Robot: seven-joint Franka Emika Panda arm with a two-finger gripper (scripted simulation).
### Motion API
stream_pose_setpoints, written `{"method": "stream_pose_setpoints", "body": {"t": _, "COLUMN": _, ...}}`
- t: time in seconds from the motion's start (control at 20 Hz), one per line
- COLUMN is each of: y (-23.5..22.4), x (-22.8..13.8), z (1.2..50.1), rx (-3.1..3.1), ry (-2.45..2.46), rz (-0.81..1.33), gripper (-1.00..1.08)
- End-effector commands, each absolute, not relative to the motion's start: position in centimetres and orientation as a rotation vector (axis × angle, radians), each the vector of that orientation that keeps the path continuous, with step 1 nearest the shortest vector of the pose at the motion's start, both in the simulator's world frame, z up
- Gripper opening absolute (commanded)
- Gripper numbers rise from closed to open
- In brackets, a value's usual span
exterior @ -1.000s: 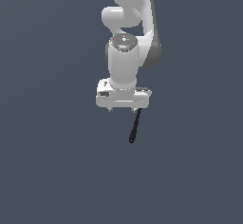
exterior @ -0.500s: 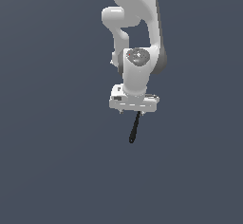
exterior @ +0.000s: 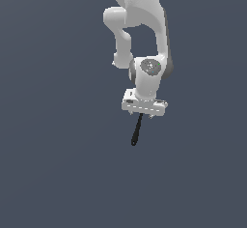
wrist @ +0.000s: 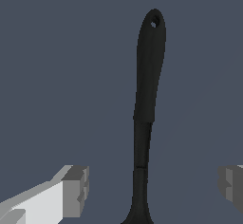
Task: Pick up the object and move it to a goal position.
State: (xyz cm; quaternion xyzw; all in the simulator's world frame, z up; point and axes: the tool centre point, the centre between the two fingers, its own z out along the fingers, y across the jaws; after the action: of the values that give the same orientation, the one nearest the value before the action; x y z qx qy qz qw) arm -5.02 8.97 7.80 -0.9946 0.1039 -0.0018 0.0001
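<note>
The gripper [exterior: 146, 117] has moved toward the exterior view's right and now stands over the black object [exterior: 136, 131]. Its jaws are wide open, with the object between the fingers [wrist: 76, 190], not touching.

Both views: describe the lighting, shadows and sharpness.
Exterior view: flat, even light, no cast shadows or glare, the arm softly shaded, the black rod small but sharp. Wrist view: crisp, the rod near-uniform black, gripper cut by the frame's edge.

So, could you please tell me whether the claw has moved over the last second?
Yes. The claw has shifted toward the exterior view's right and slightly down, judged against the rod, which has stayed put.
</note>
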Motion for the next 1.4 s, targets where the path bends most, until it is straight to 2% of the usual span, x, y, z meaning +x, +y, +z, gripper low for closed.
{"method": "stream_pose_setpoints", "body": {"t": 0.0, "y": 9.5, "x": -5.5, "z": 7.2, "rx": -3.122, "ry": 0.350, "rz": -0.003, "gripper": 1.00}}
{"method": "stream_pose_setpoints", "body": {"t": 0.45, "y": 9.8, "x": -5.8, "z": 6.5, "rx": -3.121, "ry": 0.359, "rz": 0.001, "gripper": 1.00}}
{"method": "stream_pose_setpoints", "body": {"t": 1.2, "y": 9.9, "x": -5.9, "z": 1.7, "rx": -3.120, "ry": 0.365, "rz": 0.000, "gripper": 1.00}}
{"method": "stream_pose_setpoints", "body": {"t": 1.25, "y": 9.9, "x": -5.9, "z": 1.7, "rx": -3.120, "ry": 0.365, "rz": 0.000, "gripper": -1.00}}
{"method": "stream_pose_setpoints", "body": {"t": 1.35, "y": 9.9, "x": -5.9, "z": 1.7, "rx": -3.120, "ry": 0.365, "rz": 0.000, "gripper": -1.00}}
